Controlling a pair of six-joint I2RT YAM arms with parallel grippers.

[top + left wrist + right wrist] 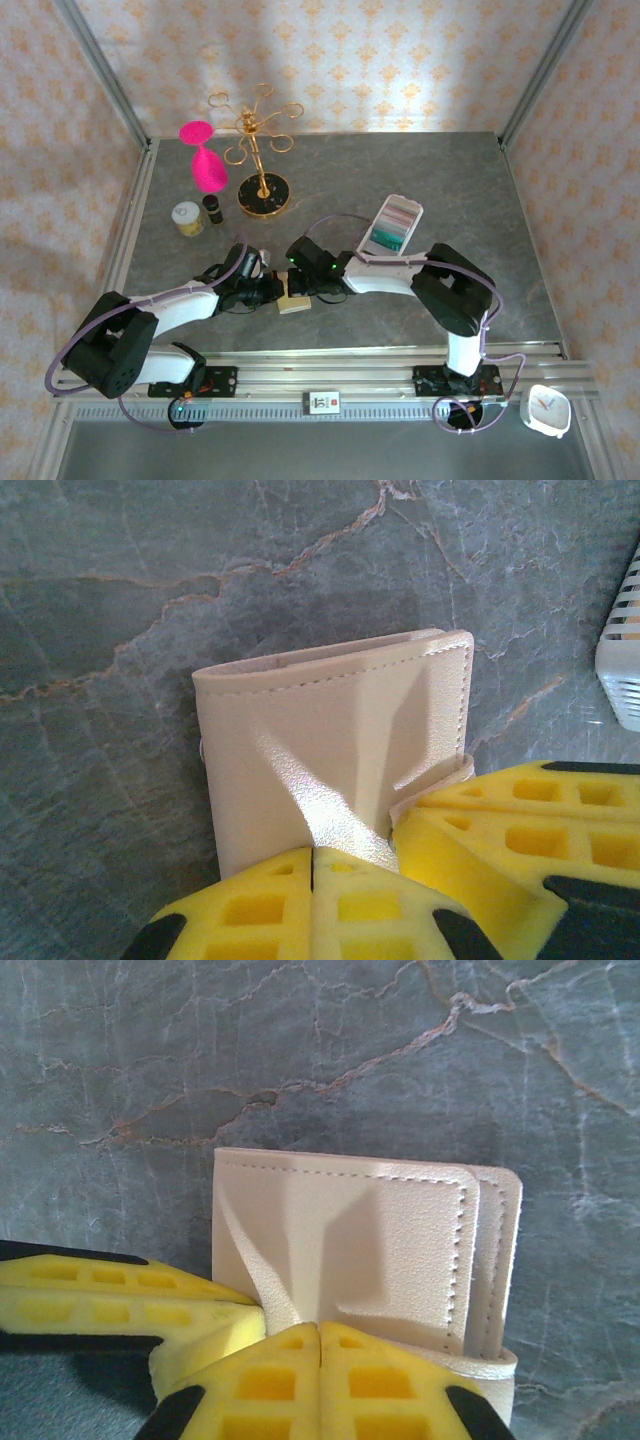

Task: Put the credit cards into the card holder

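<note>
The card holder (330, 750) lies between left gripper (312, 880) and right gripper (319, 1360), both clamping it

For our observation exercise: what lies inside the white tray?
The white tray holds overlapping credit cards, teal nearest, pinkish farther back. They cover one another and the tray floor, so their number cannot be told.

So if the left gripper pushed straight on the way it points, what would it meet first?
The beige card holder: the left gripper has its shut jaws right at the holder's near edge, seemingly pinching its creased cover, so no gap lies ahead.
</note>
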